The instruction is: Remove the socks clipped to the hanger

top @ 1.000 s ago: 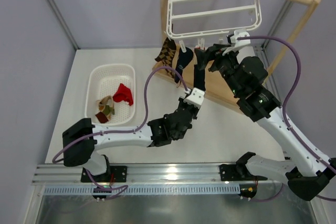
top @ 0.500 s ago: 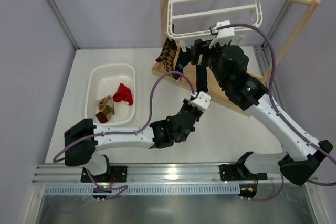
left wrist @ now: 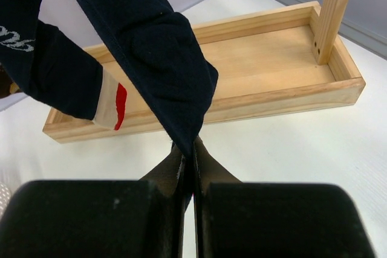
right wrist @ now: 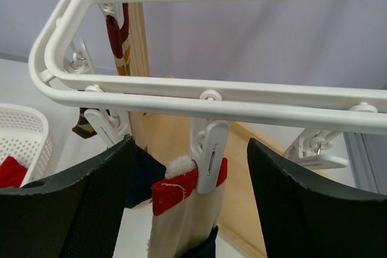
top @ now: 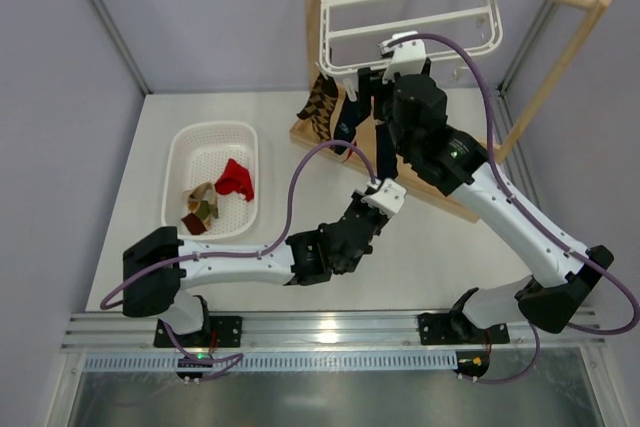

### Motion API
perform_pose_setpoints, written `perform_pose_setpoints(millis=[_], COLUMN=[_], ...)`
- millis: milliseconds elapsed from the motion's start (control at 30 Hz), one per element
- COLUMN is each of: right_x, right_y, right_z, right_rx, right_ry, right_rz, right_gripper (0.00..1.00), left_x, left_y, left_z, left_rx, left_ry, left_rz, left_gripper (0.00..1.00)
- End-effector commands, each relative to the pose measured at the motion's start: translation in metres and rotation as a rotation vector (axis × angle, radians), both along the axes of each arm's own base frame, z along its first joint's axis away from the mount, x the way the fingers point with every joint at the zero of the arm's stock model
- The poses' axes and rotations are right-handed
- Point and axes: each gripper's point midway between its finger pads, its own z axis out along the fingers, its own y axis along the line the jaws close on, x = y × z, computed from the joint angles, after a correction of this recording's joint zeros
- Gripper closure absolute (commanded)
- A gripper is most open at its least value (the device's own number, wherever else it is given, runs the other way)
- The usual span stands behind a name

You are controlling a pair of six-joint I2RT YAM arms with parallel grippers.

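One hanger (right wrist: pixel 272 102), two navy socks (left wrist: pixel 163 46) (left wrist: pixel 60 83)

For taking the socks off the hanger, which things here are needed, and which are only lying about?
Job: hanger, navy sock pinched in the left gripper, argyle sock, clip inside the open right gripper.
Lying about: wooden stand, white basket.
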Motion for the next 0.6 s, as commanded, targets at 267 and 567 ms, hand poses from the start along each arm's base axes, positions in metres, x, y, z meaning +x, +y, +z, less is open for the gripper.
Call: perform_pose_setpoints(millis=[267,567], right_x=[0.0,0.014], right_y=[-0.019,-0.021], right_z=[0.007,0.003], right_rx=[-0.13,-0.213], right_ry=[-0.031,-0.059], right_rz=[-0.21,-0.33], right_gripper=[0.25,0.42], left_x=[-0.011,-0.017], left_y=[-0.013,-0.014], left_z=[0.016,0.016], left_rx=[-0.018,-0.021], left_ry=[-0.02,-0.019], left_rz=[-0.057,-0.072], left_gripper=[1.0,1.0])
